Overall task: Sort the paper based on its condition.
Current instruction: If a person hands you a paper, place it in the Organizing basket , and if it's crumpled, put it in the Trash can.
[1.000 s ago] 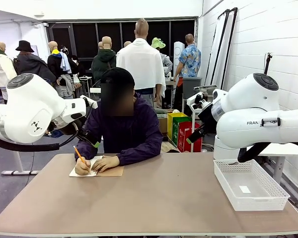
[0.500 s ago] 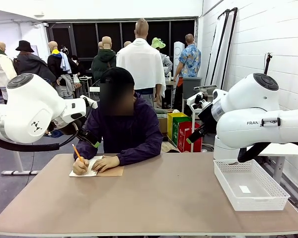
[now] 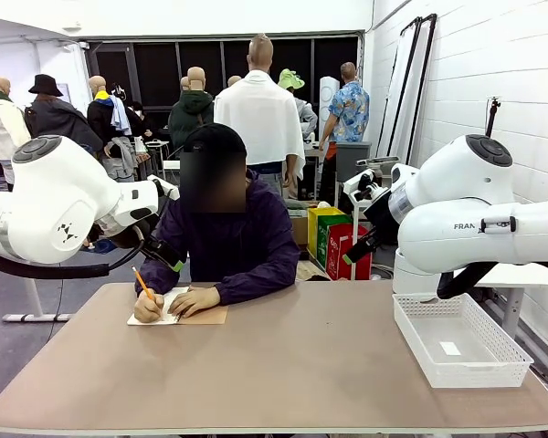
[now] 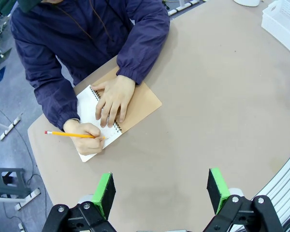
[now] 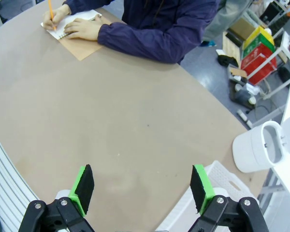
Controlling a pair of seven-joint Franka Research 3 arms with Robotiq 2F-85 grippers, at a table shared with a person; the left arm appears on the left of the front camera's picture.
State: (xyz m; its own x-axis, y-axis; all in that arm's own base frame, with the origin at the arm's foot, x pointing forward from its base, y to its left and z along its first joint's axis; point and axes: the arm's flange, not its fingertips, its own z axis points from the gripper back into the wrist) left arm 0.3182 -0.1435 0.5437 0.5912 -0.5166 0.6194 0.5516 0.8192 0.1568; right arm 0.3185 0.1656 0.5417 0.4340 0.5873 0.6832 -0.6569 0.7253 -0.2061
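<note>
"White paper (image 4: 87,108), where do I find it?"
"Look to your left arm's side of the table (image 3: 292,365), at the far edge. It lies on the open brown-covered notebook (image 4: 140,104), against the spiral, under the person's hands. One hand (image 4: 87,139) holds an orange pencil (image 4: 63,133) on it. The other hand (image 4: 113,99) lies flat across sheet and cover."
"And my grippers?"
"Your left gripper (image 4: 160,174) hangs above bare table, green pads wide apart, nothing between them. Your right gripper (image 5: 142,169) is the same: jaws spread, empty, above the table near the white lattice basket (image 3: 475,374), well apart from the paper."
</note>
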